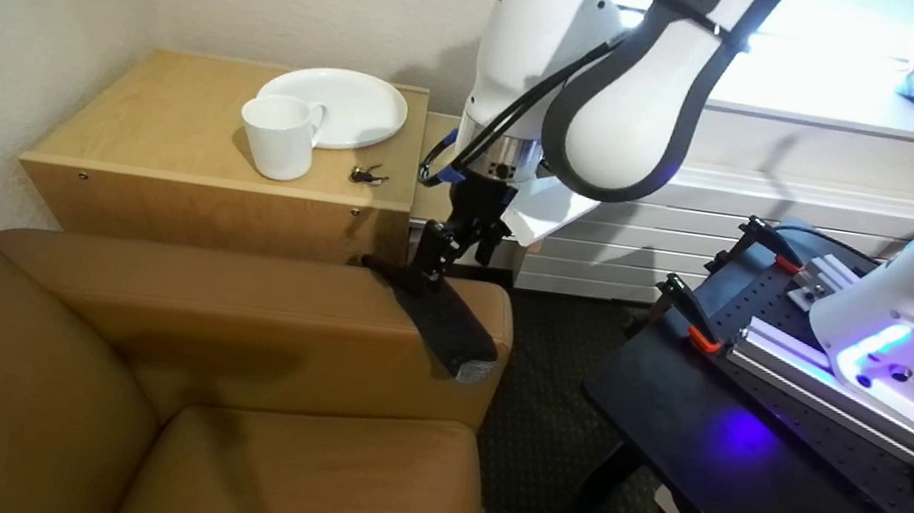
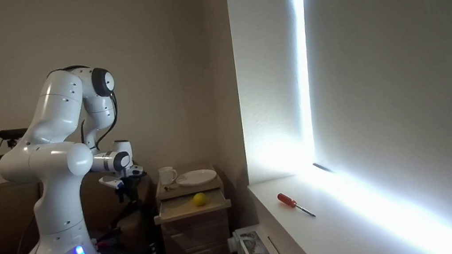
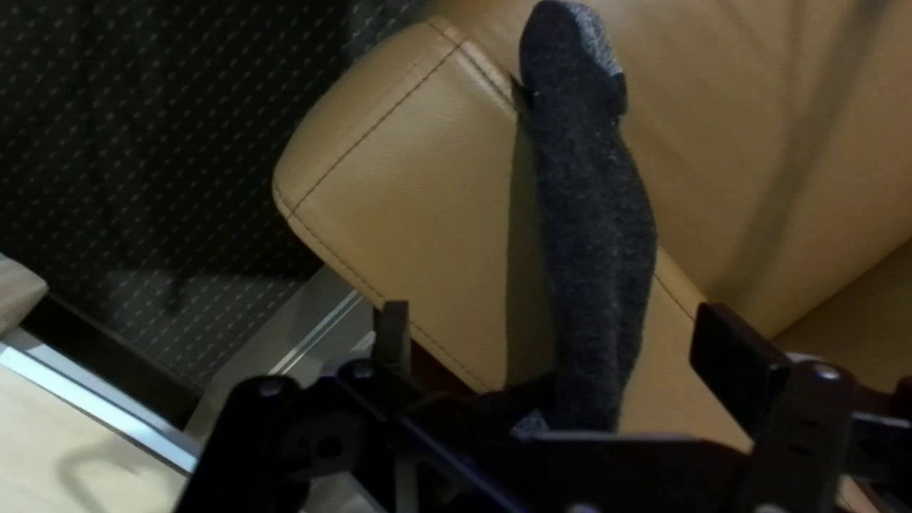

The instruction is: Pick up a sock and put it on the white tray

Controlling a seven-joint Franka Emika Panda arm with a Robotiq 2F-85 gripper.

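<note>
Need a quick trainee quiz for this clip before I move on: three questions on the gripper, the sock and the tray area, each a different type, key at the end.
1. True or false: in the wrist view, the gripper stands open.

2. What does the sock lie across?
A) the windowsill
B) the brown armrest
C) the black table

3. Fill in the blank: on the wooden cabinet, next to the white tray, stands a white ____.

Key: 1. True. 2. B. 3. mug.
</note>
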